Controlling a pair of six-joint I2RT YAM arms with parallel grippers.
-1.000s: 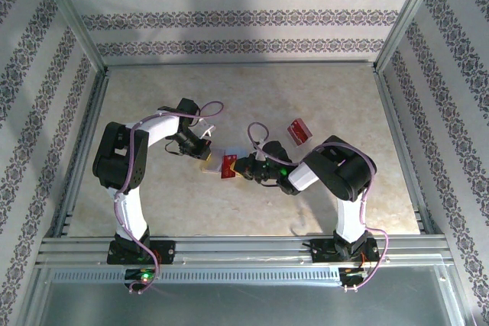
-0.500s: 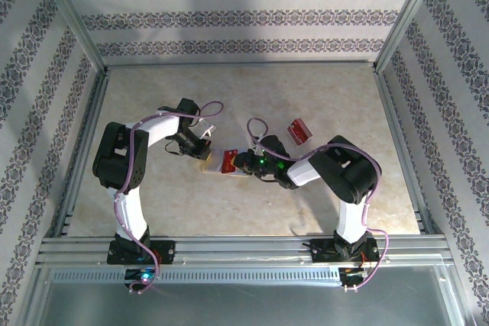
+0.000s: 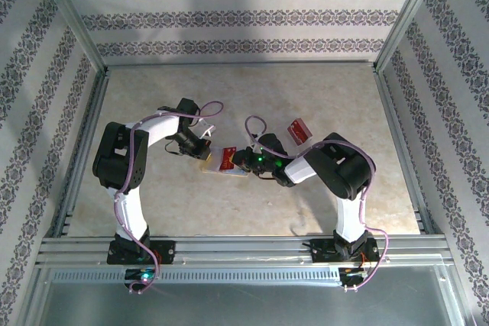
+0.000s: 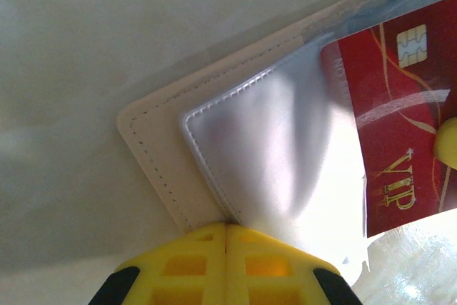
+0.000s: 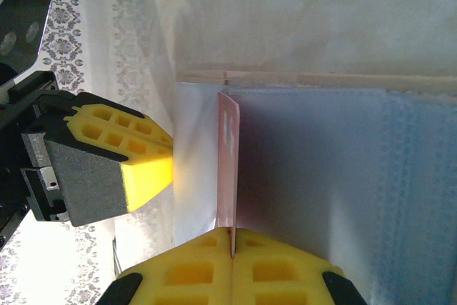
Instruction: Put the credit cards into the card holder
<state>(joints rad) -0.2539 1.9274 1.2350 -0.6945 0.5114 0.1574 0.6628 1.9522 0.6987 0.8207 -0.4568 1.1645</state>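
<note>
Both arms stand bent at the elbow and reach inward, their wrists nearly facing each other. The left arm (image 3: pixel 126 166) rises from its base, folds, and angles down to the right. The left gripper (image 3: pixel 202 149) has its yellow fingers pressed together on an edge of the card holder (image 4: pixel 153 155). The right arm (image 3: pixel 345 177) doubles back leftward and low. The right gripper (image 3: pixel 239 161) pinches a credit card (image 5: pixel 227 169) edge-on between closed fingers.

Surface finishes on your worktop (image 3: pixel 229 211): matt, pale, mottled.
You have a card holder (image 4: pixel 153 141) in matt stitched tan leather-look, sleeves (image 4: pixel 278 148) of glossy clear plastic, a credit card (image 4: pixel 400 105) in glossy red plastic, gold-printed.
</note>
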